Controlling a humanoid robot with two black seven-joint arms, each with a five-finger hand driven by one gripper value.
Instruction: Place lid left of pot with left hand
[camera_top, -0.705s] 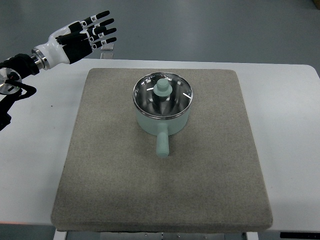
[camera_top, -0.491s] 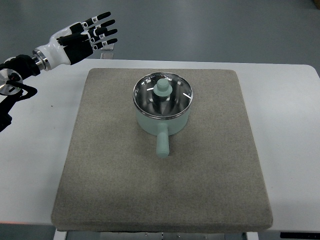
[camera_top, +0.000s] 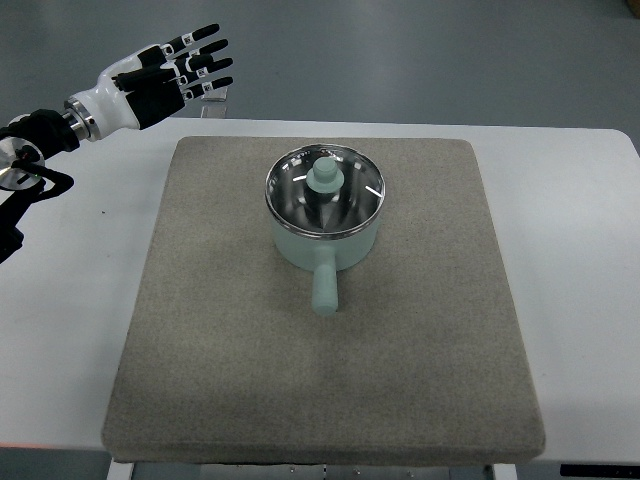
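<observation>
1. Barely shifted since the earlier frames: left hand (camera_top: 170, 70) as before, up and to the left of the pot (camera_top: 325, 225), well apart from it.
2. Top view: fingers (camera_top: 205, 48) spread wide, holding nothing. Lid (camera_top: 325, 190) seated on the pot, knob (camera_top: 323, 176) upright at its centre. Pot near the middle of the mat (camera_top: 250, 380), handle toward the robot.
3. Judged as the approach step, lid not yet grasped.
4. Next: reach right and down to the knob, close on it, lift, set down on the mat left of the pot.
</observation>
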